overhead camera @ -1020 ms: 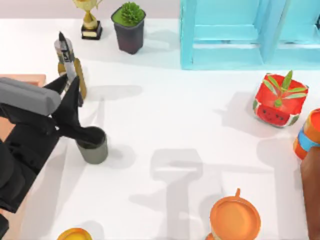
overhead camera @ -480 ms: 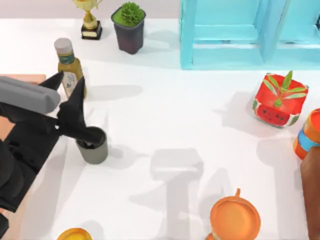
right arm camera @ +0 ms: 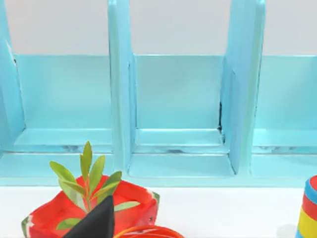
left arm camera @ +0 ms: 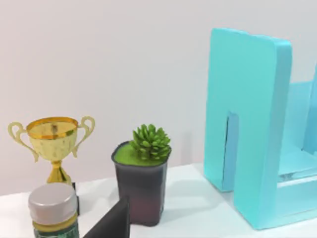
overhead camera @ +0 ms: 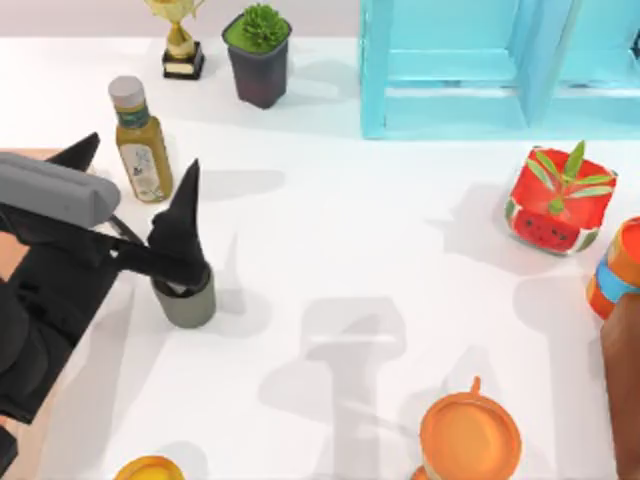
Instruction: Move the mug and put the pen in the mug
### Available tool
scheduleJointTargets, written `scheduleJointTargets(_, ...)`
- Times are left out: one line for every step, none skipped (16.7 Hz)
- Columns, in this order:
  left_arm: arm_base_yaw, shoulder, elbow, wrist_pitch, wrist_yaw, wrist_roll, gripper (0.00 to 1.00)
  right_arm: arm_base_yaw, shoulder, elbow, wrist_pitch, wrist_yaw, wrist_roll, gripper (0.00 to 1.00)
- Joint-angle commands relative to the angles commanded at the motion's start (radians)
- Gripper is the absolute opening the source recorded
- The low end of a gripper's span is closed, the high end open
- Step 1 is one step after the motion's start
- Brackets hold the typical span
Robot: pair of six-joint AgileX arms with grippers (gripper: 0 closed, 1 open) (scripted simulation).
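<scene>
Top view: my left gripper [overhead camera: 135,190] hangs with jaws spread wide above the mug [overhead camera: 185,297]. Mug looks light, rigid, matte; I'd grip across its rim.

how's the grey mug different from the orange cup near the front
The mug is dark grey-olive; the orange cup is bright orange. The mug looks narrower, the orange cup wider. The orange cup shows a small handle nub, the mug none. The left pincer hangs open over the mug; nothing is over the orange cup. Both stand upright on the table.
</scene>
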Motion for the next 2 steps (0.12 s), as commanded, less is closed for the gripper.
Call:
scheduleJointTargets(0.0, 0.0, 0.0, 0.0, 0.0, 0.0, 1.0, 0.0, 0.0, 0.0, 0.0, 0.0, 0.0, 1.0)
scheduleJointTargets(0.0, 0.0, 0.0, 0.0, 0.0, 0.0, 1.0, 0.0, 0.0, 0.0, 0.0, 0.0, 0.0, 1.0)
